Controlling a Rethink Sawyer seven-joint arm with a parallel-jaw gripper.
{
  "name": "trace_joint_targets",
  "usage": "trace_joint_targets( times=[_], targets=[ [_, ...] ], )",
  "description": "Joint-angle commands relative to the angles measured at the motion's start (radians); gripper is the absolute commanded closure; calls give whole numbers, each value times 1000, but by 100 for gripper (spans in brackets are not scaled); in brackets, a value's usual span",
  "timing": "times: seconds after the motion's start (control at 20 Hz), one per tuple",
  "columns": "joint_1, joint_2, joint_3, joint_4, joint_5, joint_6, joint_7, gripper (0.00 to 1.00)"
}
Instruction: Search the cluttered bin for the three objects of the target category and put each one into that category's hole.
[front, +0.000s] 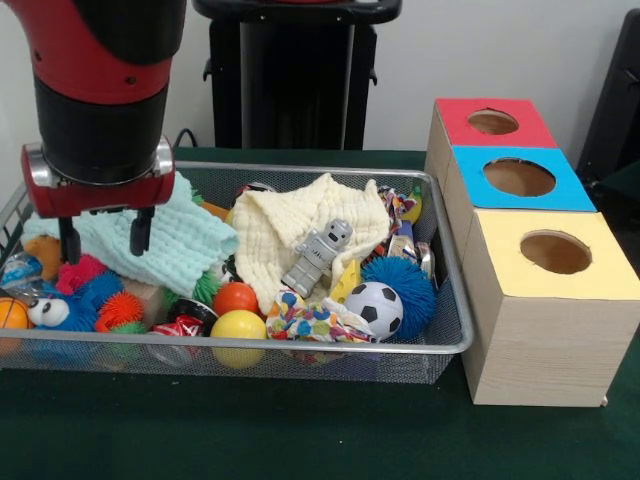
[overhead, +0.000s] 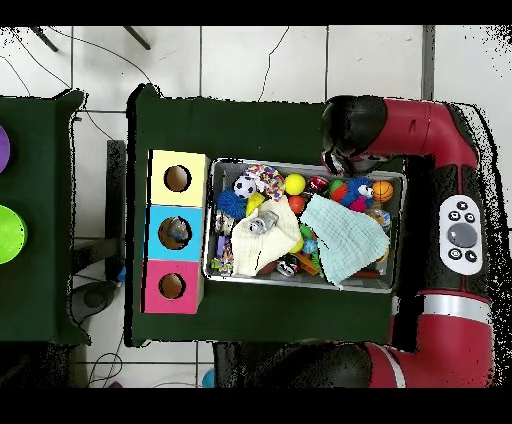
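The bin (front: 300, 345) is a wide silver wire-mesh basket on the green table, full of toys; it also shows in the overhead view (overhead: 300, 283). My gripper (front: 104, 238) hangs open and empty over the bin's left end, fingertips just above a pink spiky ball (front: 80, 272) and a mint cloth (front: 160, 245). A cream cloth (front: 290, 225) lies mid-bin with a grey robot figure (front: 318, 257) on it. A soccer ball (front: 374, 308), blue spiky ball (front: 405, 285), orange ball (front: 236, 297) and yellow ball (front: 238, 325) lie near the front rim.
Three wooden boxes with round holes stand right of the bin: red top (front: 492, 122), blue top (front: 520, 178), yellow top (front: 555, 255). In the overhead view they show left of the bin, the yellow one (overhead: 178, 178) topmost. The black pedestal (front: 295, 75) stands behind.
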Motion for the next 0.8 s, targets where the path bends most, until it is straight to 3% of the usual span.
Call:
trace_joint_targets(
  times=[0.05, 0.8],
  targets=[
    [-10, 62, 59, -45, -119, -67, -357, 0],
    [0, 146, 46, -171, -208, 36, -427, 0]
  ],
)
